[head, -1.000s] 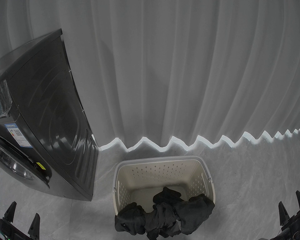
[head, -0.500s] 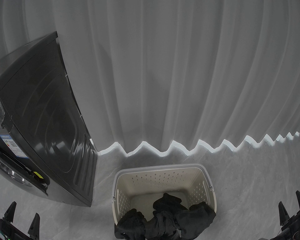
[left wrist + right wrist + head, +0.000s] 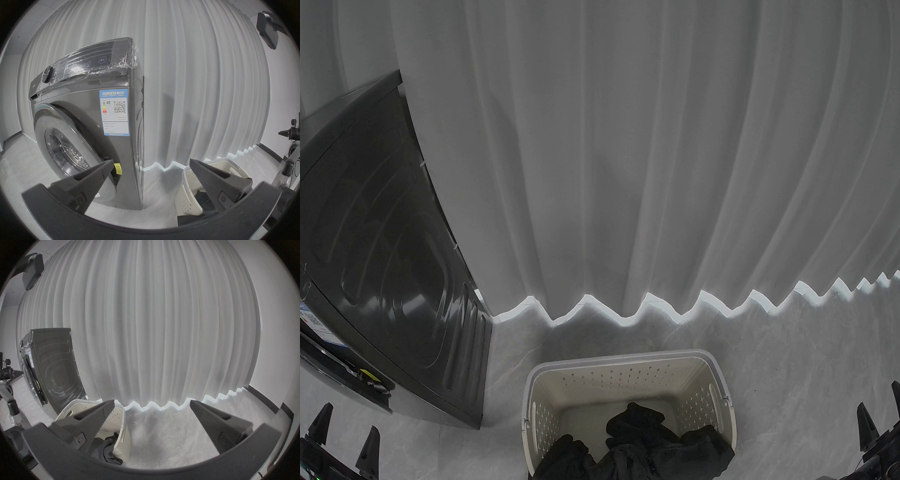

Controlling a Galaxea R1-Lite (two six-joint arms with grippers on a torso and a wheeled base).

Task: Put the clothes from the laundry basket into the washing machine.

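Left tool and right tool gape wide, empty; head camera has shifted; washing machine beside laundry basket holding clothes.

soft, even light fills the room and the shadows are faint. the brightest line is a glowing zigzag under the hem of the curtain, where light spills onto the pale floor. the washing machine carries a dull sheen on its dark side panel, and the plastic film over its controls glints. the clothes in the laundry basket read as a near-black mass. both wrist views bend the curtain folds into arcs, with black corners.
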